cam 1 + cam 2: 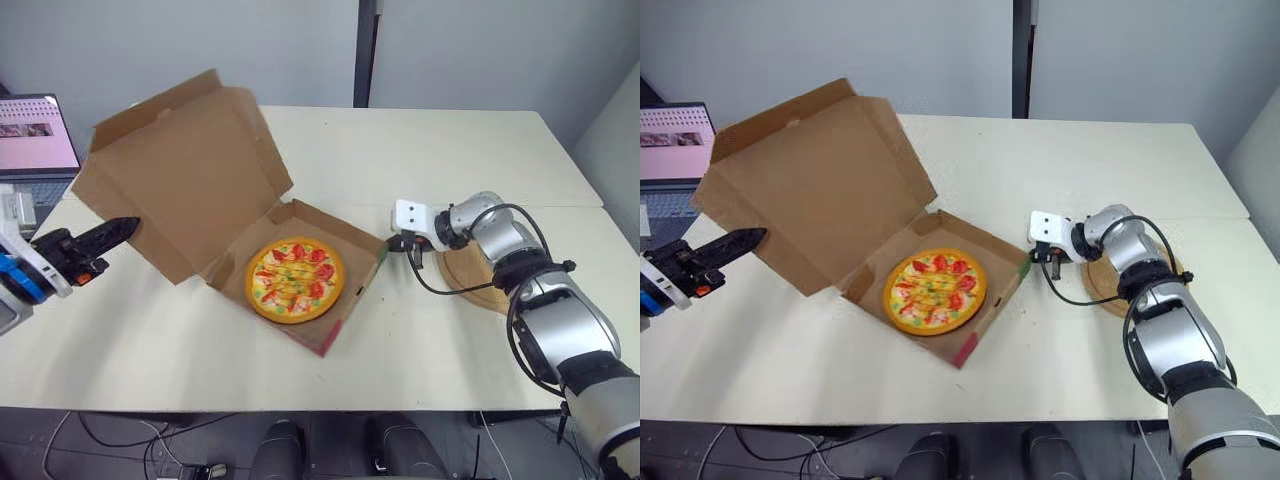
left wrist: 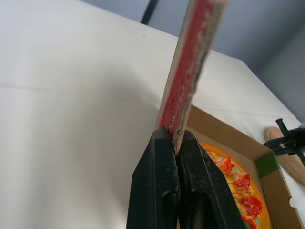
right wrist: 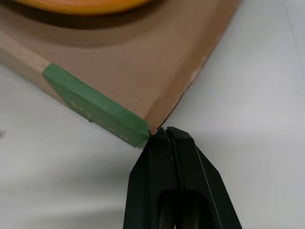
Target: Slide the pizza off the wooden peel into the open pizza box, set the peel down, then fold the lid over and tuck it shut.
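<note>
Heads up: you're going into the lid fold with the pizza (image 1: 296, 279) sitting inside the pizza box (image 1: 352, 305). The peel (image 1: 467, 272) is lying flat on the table (image 1: 420, 150) off the box's right side, under your right forearm.

Your left gripper (image 2: 174, 138) is working at the box's left side, jaws closed down on the thin outer edge of the lid (image 1: 185, 170). Your right gripper (image 3: 164, 131) is gripping nothing. Its fingers are pressed together and the tip is nudging the box's right-hand corner beside the green patch (image 3: 95, 112).

What I'm worrying about:
- You're only pinching a sliver of cardboard, so it's probably going to slip out or crease as the lid swings over.
- Nothing is actually clamping the box. A closed tip at one corner could let the whole box pivot or skid when you're pulling the lid across.
- The side flaps could be landing on the pizza or outside the walls instead of tucking in.
- Your wrist cable (image 1: 440, 292) is looping right by the peel and might be dragging it.

Writing: I'm not reading anything. There's red print along the lid edge, faint marks on the green patch, and a pinkish laptop (image 1: 35, 130) screen behind the box's left, all illegible.
</note>
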Action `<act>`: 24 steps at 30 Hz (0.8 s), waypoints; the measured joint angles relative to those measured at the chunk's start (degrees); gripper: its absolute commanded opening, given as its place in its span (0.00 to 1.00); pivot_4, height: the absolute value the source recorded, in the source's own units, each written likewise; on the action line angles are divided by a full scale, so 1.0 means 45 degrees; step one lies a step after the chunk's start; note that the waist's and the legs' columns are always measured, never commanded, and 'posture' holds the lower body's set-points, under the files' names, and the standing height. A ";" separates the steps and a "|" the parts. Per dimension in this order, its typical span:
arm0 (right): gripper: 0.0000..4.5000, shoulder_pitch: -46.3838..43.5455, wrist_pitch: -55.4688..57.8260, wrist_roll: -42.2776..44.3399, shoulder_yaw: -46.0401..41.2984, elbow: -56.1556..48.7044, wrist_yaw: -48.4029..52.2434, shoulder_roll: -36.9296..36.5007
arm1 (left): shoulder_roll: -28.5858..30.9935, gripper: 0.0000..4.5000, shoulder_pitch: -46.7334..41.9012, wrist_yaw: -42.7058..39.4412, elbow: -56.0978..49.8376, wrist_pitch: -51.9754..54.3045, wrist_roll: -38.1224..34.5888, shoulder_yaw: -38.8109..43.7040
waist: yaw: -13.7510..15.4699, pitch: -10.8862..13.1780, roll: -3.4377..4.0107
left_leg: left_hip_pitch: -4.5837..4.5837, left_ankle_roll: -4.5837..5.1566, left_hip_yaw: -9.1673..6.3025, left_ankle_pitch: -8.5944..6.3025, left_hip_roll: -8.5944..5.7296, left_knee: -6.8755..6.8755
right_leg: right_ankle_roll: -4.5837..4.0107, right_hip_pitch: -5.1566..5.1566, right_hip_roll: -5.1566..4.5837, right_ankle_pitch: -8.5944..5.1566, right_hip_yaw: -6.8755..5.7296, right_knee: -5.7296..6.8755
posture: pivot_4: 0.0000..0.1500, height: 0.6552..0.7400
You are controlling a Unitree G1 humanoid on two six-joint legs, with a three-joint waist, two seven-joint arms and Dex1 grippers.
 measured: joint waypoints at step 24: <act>0.35 0.2031 0.5368 0.2421 -0.2173 -0.7112 -0.2539 0.0314 | 0.0075 0.00 -0.2389 -0.4001 0.0851 -0.2199 0.4574 -0.1946 | 0.0163 0.0004 -0.0003 | -0.0008 0.0002 0.0014 -0.0001 0.0000 0.0018 | 0.0004 -0.0016 -0.0014 -0.0001 -0.0004 0.0013 | 1.00 0.90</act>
